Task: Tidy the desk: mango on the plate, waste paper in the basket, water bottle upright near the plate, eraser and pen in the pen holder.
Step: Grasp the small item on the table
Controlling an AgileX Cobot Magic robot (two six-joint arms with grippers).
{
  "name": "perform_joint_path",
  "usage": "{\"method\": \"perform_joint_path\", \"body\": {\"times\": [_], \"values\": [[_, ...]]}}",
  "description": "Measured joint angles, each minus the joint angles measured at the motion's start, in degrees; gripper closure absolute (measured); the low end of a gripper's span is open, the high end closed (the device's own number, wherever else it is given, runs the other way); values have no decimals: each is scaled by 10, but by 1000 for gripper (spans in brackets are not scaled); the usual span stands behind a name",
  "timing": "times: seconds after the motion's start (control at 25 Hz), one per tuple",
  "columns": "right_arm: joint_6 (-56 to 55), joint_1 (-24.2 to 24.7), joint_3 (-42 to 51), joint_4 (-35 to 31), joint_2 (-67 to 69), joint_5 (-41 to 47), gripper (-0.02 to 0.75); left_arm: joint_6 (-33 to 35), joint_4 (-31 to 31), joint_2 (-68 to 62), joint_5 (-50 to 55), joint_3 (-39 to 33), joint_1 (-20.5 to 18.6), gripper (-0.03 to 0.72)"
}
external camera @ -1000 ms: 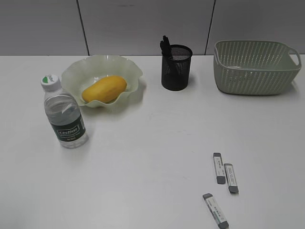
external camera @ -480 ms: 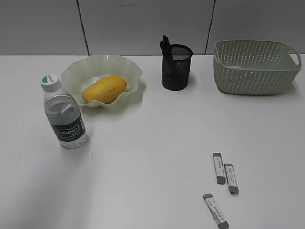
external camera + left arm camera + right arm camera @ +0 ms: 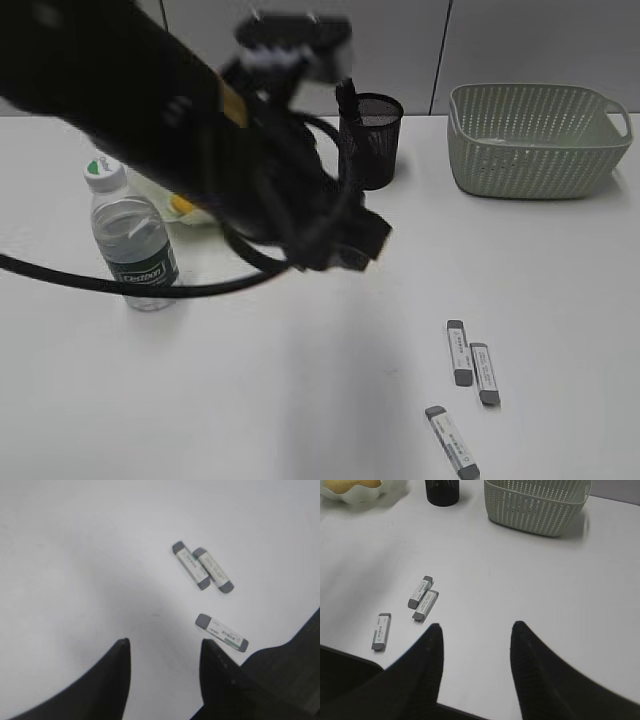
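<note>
Three white erasers with grey ends lie at the front right of the desk (image 3: 250, 400): two side by side (image 3: 459, 352) (image 3: 485, 373), one nearer (image 3: 452, 441). My left arm, blurred, reaches across the middle. Its gripper (image 3: 165, 647) is open and empty, above bare desk short of the erasers (image 3: 191, 565) (image 3: 221, 632). My right gripper (image 3: 475, 630) is open and empty, to the right of the erasers (image 3: 420, 591). The mango (image 3: 350, 484) lies in the plate (image 3: 355, 495). The water bottle (image 3: 130, 240) stands upright at the left. The pen holder (image 3: 378, 135) holds dark pens. No waste paper shows.
The basket (image 3: 535, 140) stands at the back right; it looks empty from here. It also shows in the right wrist view (image 3: 537, 502), with the pen holder (image 3: 441, 491) to its left. The left arm hides most of the plate in the exterior view.
The left arm has swung into the exterior view from the left, over the plate, toward the desk's middle. The bottle, erasers, holder and basket have not moved.
</note>
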State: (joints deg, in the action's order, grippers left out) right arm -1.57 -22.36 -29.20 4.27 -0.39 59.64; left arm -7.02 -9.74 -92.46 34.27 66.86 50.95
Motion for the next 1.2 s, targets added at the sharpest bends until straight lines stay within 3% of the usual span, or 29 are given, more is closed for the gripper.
{"method": "perform_joint_path", "body": {"times": [0.28,0.64,1.2], "values": [[0,0,0,0,0,0,380,-27,-65,-162,20,50,12,242],[0,0,0,0,0,0,389,-55,-181,-224,-20,82,40,223],[0,0,0,0,0,0,421,-215,-191,-297,-62,84,91,256]]}}
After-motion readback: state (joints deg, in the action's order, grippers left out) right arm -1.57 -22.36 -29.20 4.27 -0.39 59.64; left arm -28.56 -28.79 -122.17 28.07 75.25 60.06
